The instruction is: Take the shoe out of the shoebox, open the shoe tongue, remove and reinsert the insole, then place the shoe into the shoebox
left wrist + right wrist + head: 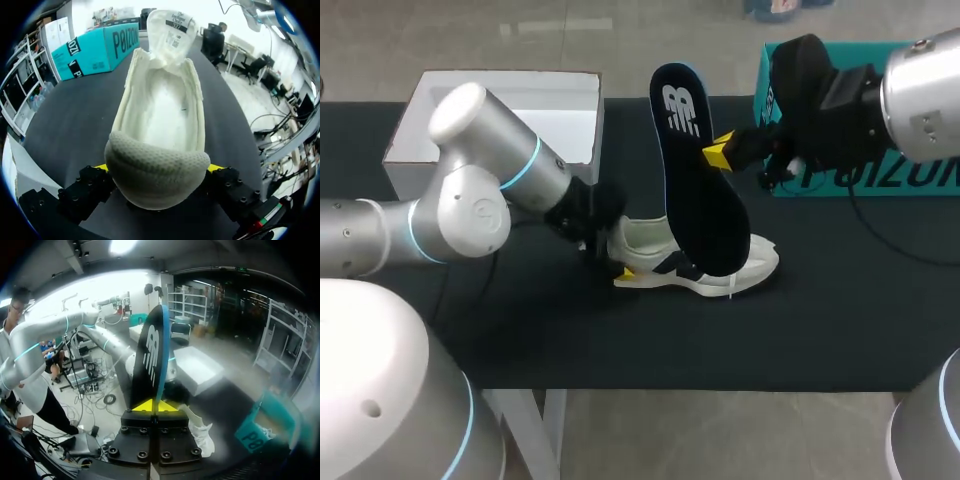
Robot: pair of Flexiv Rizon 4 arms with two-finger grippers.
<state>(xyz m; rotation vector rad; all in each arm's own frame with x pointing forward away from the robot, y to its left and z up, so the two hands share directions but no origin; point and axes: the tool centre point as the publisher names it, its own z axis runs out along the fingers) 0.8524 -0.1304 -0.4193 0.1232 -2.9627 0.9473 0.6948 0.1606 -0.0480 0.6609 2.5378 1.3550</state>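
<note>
Black worktop (820,320) carries the scene: the left end effector (157,169) clamps the heel of the white shoe (160,110) from both sides, near the middle, tongue lifted. The right end effector (154,406) pinches the dark insole (700,200) by its edge, upright over the shoe. An open white shoebox (415,130) stands back left, and a teal box (840,180) back right.

Count at the bench (520,330): one white shoe (645,238); one dark insole (698,180); one open white box (520,78); one teal box (880,180). Boxes total: two. Two arms, left arm (480,190) and right arm (920,90). Two tools, left tool (157,172) and right tool (718,152).
</note>
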